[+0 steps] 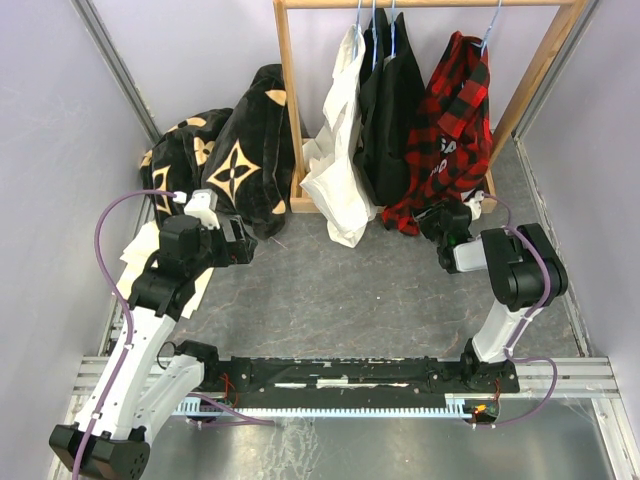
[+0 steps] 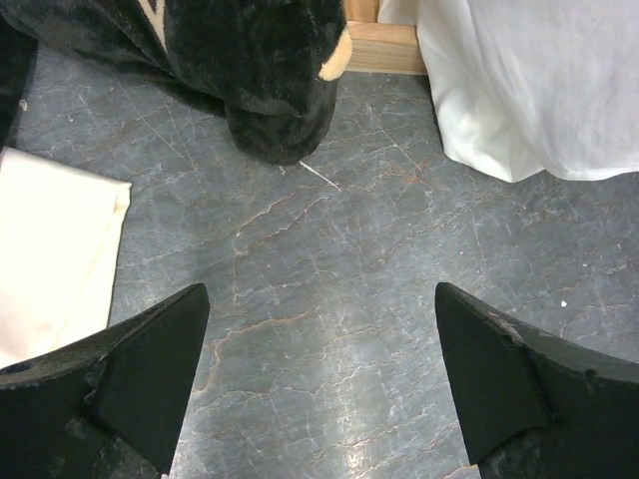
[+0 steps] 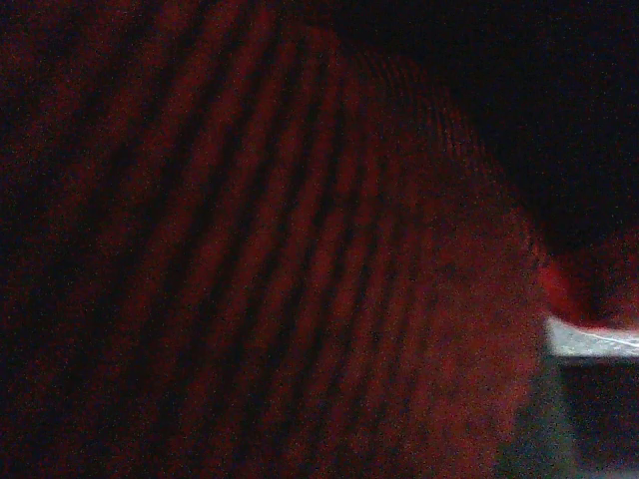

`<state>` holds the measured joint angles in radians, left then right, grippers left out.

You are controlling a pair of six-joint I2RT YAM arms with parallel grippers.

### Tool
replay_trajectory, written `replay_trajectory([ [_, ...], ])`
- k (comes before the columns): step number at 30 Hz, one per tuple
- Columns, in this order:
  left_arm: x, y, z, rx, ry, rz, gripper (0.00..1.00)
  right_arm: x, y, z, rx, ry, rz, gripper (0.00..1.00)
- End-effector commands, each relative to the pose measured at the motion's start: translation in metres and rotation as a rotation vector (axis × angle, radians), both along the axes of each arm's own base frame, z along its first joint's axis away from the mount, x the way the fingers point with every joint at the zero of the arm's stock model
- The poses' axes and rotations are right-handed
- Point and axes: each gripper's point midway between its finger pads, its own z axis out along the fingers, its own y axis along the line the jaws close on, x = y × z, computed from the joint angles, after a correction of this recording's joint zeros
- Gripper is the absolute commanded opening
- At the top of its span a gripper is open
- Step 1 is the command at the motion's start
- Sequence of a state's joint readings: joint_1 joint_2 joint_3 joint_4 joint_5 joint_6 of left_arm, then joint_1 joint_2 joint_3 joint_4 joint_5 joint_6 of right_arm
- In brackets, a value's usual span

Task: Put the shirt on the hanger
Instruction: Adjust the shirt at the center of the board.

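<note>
The red-and-black plaid shirt (image 1: 455, 120) hangs from the wooden rail on the light-blue hanger, of which only the hook (image 1: 489, 27) shows. My right gripper (image 1: 447, 224) is pushed against the shirt's lower hem. The right wrist view is filled with dark red shirt fabric (image 3: 300, 249), which hides both fingers, so whether the jaws have closed on the cloth cannot be told. My left gripper (image 2: 321, 379) stands open well above the grey floor with nothing between its fingers, in front of the black fabric and far from the shirt.
The wooden rail frame (image 1: 288, 100) also carries a white shirt (image 1: 340, 160) and a black garment (image 1: 392, 110). Black fabric with tan motifs (image 1: 235, 160) is heaped at the back left. A cream cloth (image 2: 50, 249) lies beside the left arm.
</note>
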<state>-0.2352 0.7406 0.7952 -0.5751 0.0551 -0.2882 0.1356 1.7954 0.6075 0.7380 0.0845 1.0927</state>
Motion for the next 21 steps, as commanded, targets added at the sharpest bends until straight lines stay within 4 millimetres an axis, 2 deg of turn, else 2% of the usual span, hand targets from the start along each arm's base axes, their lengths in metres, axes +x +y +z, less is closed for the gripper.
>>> replay_trajectory([
  [1,0.002,-0.003,0.023,-0.042,-0.054,0.011,1.00,0.029,0.001,0.056,0.042,-0.208,0.004,0.27],
  [5,0.002,-0.002,0.023,-0.040,-0.053,0.012,1.00,0.043,0.002,0.086,0.063,-0.292,0.030,0.06],
  [14,0.001,-0.001,0.027,-0.035,-0.059,0.015,1.00,0.074,0.006,0.148,0.103,-0.422,0.051,0.00],
  [21,0.001,0.001,0.028,-0.032,-0.064,0.021,1.00,0.073,0.007,0.177,0.114,-0.452,0.054,0.00],
])
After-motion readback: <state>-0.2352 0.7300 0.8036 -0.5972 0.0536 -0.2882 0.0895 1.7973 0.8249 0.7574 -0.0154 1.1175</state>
